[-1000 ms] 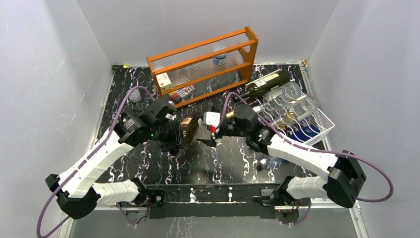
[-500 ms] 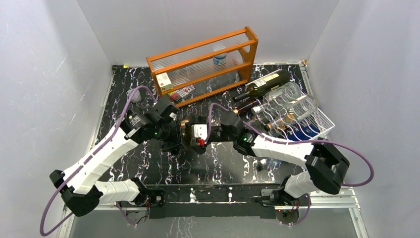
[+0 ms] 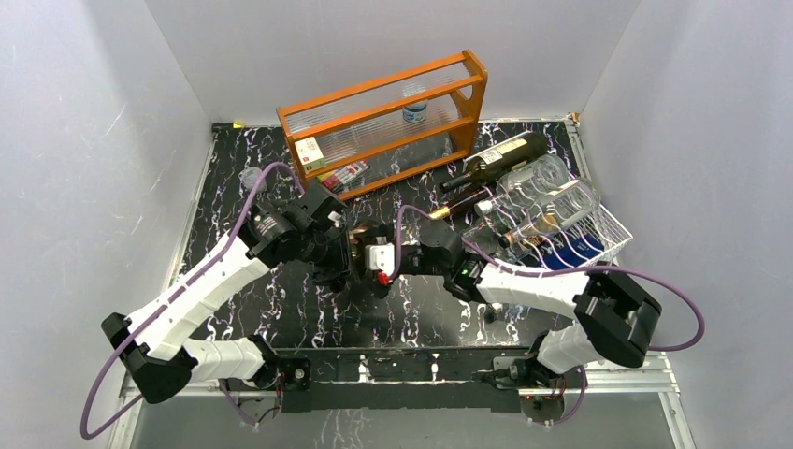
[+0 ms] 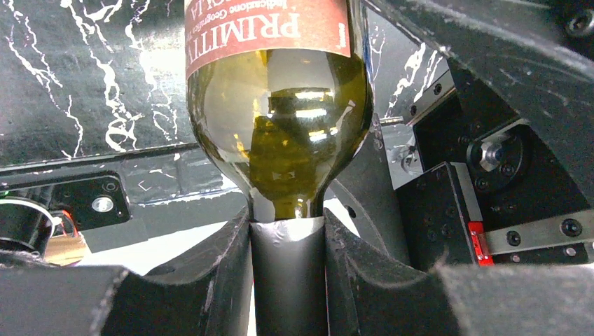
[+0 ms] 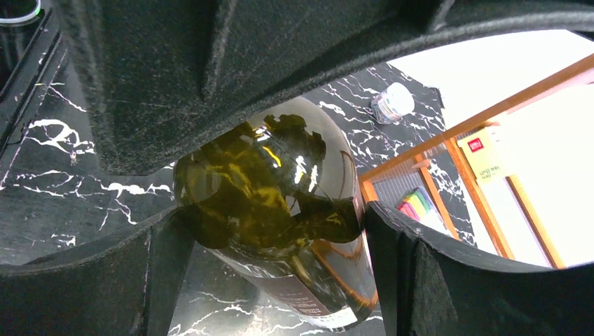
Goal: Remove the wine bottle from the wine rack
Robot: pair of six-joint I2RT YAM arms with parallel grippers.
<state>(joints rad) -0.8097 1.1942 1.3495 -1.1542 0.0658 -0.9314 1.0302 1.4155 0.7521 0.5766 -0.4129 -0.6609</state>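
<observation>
The wine bottle (image 3: pixel 358 251), dark green glass with a red label, hangs level over the middle of the table between my two grippers. My left gripper (image 3: pixel 338 258) is shut on its foil-wrapped neck; the left wrist view shows the bottle (image 4: pixel 277 140) with both fingers (image 4: pixel 231 259) pressed on the neck. My right gripper (image 3: pixel 376 256) stands around the bottle's base end. In the right wrist view the bottle (image 5: pixel 280 203) fills the gap and both fingers (image 5: pixel 392 252) stand open at its sides. The white wire wine rack (image 3: pixel 603 234) sits at the right, apart from this bottle.
The rack holds a dark bottle (image 3: pixel 500 154) and clear bottles (image 3: pixel 547 192). The orange wooden shelf (image 3: pixel 383 112) with ribbed panels stands at the back, with coloured pens (image 3: pixel 346 173) on its lower shelf. A small clear cup (image 3: pixel 251 178) lies at the back left.
My right gripper has moved left and come around the bottle's base end. My left arm has shifted slightly right and forward while still holding the neck.
</observation>
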